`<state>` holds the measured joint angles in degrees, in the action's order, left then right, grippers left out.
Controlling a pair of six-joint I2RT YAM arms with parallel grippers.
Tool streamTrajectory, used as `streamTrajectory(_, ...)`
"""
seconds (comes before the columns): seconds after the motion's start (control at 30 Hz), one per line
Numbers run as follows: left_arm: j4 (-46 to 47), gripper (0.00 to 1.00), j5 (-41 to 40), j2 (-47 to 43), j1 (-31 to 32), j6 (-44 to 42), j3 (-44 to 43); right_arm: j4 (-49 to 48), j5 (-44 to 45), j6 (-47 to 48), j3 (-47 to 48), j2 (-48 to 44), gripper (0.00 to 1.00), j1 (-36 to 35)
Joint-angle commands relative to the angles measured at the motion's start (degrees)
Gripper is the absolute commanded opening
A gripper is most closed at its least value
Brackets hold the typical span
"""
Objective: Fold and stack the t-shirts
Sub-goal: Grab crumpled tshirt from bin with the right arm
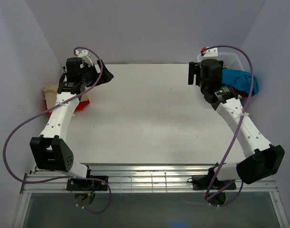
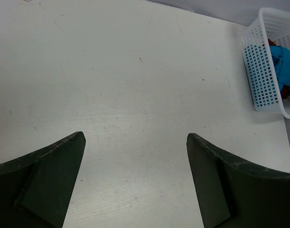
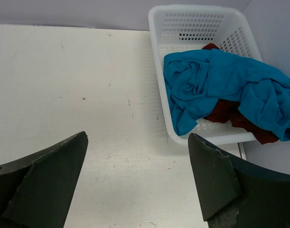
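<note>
Left gripper (image 2: 135, 137) and right gripper (image 3: 138, 137) hover spread wide and empty over the white table (image 3: 64, 71). Teal t-shirt (image 3: 221, 80) lies crumpled over maroon t-shirt (image 3: 223, 111) inside the white lattice basket (image 3: 157, 28).

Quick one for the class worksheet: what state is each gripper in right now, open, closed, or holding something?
Left gripper: open, holding nothing.
Right gripper: open, holding nothing.

White table (image 1: 149, 118), matte, w/ faint scuffs and specks in both wrist views. White plastic lattice basket (image 3: 157, 57) upright at far-right corner, close to wall. Alu. rail frame (image 1: 149, 179) along near edge.
</note>
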<state>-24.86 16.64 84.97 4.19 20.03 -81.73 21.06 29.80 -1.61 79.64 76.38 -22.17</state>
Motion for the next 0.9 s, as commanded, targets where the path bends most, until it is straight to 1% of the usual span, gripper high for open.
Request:
streamTrajectory(0.0,0.25,0.98,1.28,-1.21,-0.49,0.36,1.22,-2.76,1.56,-0.77,-0.35,1.66,0.90,1.34)
streamTrajectory(0.03,0.25,0.98,1.46,-1.12,-0.49,0.53,1.49,-4.95,2.53,-0.33,-2.10,2.19,0.90,2.47)
streamTrajectory(0.07,0.34,0.98,1.90,-1.30,-0.49,0.71,2.01,-12.20,1.76,-0.33,-6.90,2.28,0.91,3.62)
streamTrajectory(0.1,0.34,0.98,1.90,-1.38,-0.49,0.80,2.37,-15.84,0.01,-0.68,-9.04,2.63,0.91,5.28)
streamTrajectory(0.13,0.34,0.98,1.90,-1.56,-0.49,0.71,2.54,-18.14,-2.88,-1.46,-10.19,4.46,0.91,10.00)
streamTrajectory(0.17,0.25,0.98,1.90,-1.91,-0.58,0.71,2.89,-19.03,-7.87,-4.60,-10.03,6.13,0.94,12.65)
streamTrajectory(0.2,-0.10,0.98,1.81,-2.17,-0.58,0.36,3.07,-18.08,-9.40,-5.76,-7.16,8.41,0.94,14.86)
streamTrajectory(0.23,-0.27,0.98,1.73,-2.52,-0.67,0.18,3.25,-17.03,-10.28,-6.30,-4.95,13.39,0.95,18.19)
streamTrajectory(0.27,-0.27,0.98,1.73,-2.96,-0.76,0.10,3.60,-15.97,-9.59,-6.83,-2.58,15.97,0.95,19.35)
streamTrajectory(0.3,-0.19,0.98,1.38,-3.92,-0.84,-0.25,4.38,-13.96,-9.41,-6.74,2.58,18.69,0.95,20.93)
streamTrajectory(0.33,-0.27,0.98,1.11,-4.28,-0.93,-0.43,4.83,-13.16,-9.32,-6.31,5.33,24.03,0.96,21.47)
streamTrajectory(0.37,-0.19,0.98,1.11,-4.72,-1.02,-0.43,5.18,-12.54,-8.37,-4.91,7.79,26.43,0.96,21.47)
streamTrajectory(0.4,-0.19,0.98,1.20,-5.25,-1.11,-0.52,5.96,-11.92,-8.44,-3.85,12.25,28.98,0.96,21.47)
streamTrajectory(0.43,-0.19,0.98,1.28,-5.60,-1.20,-0.69,6.41,-11.40,-8.62,-2.80,14.56,33.61,0.96,21.47)
streamTrajectory(0.5,-0.19,0.98,1.55,-6.04,-1.20,-0.78,7.46,-10.52,-8.62,-0.87,18.87,37.94,0.96,23.66)
streamTrajectory(0.53,-0.10,0.98,1.81,-6.48,-1.20,-0.96,7.73,-9.73,-8.88,-0.68,22.89,41.27,0.96,24.02)
streamTrajectory(0.67,-0.10,0.98,1.64,-7.89,-1.29,-1.75,9.22,-9.20,-12.74,-0.94,30.39,47.45,0.97,26.21)
streamTrajectory(0.8,-0.28,0.98,0.93,-9.38,-1.29,-2.72,10.63,-8.14,-13.01,-1.91,36.63,53.42,0.98,28.32)
streamTrajectory(0.87,-0.36,0.98,0.59,-10.08,-1.37,-3.07,11.24,-7.88,-14.41,-2.70,39.00,55.01,1.00,28.94)
